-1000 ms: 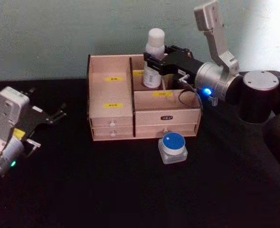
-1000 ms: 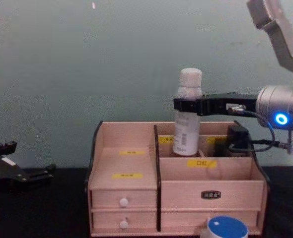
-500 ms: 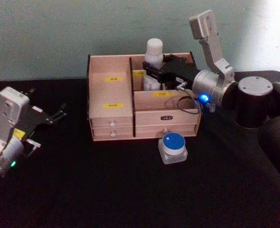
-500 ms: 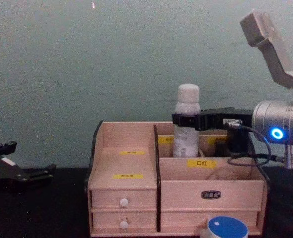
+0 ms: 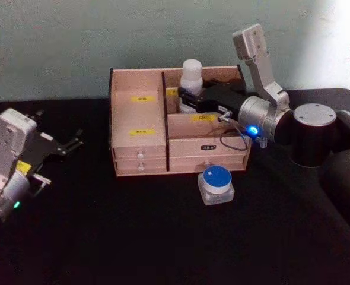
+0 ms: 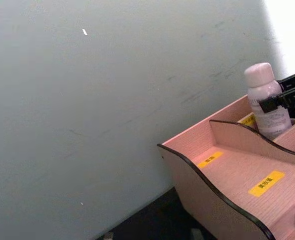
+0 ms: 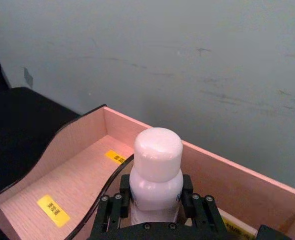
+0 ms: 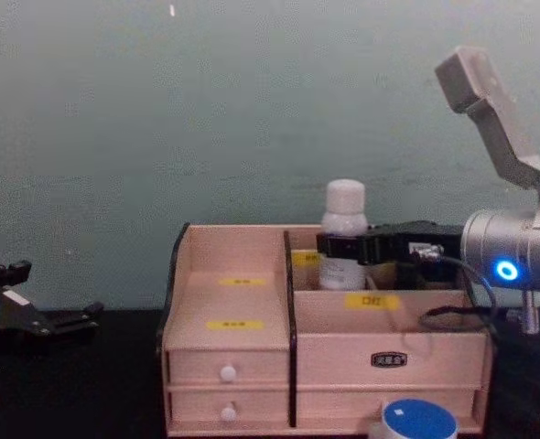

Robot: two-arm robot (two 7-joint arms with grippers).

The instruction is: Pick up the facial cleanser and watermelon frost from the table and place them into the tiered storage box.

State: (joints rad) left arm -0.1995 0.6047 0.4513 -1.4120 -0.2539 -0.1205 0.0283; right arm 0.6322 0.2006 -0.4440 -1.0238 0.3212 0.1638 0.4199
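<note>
The facial cleanser [image 5: 191, 71], a tall white bottle with a rounded cap, stands upright in a rear compartment of the tiered storage box [image 5: 138, 122]. Its lower half is sunk behind the box wall [image 8: 380, 315]. My right gripper [image 5: 190, 100] is shut on the bottle's shoulder just under the cap, as the right wrist view shows with the bottle [image 7: 157, 155] between the black fingers [image 7: 111, 206]. The watermelon frost [image 5: 216, 183], a squat jar with a blue lid, sits on the table in front of the box. My left gripper [image 5: 71, 142] rests open at the far left.
The black table has free room at the front and to the left of the box. A grey-green wall [image 8: 160, 110] stands close behind the box. Small drawers with white knobs [image 8: 227, 372] face me. The right arm's base [image 5: 311, 127] sits to the right of the box.
The right gripper has come down with the facial cleanser, sinking it a little further into the rear compartment. The left arm and the blue-lidded jar have not moved.
</note>
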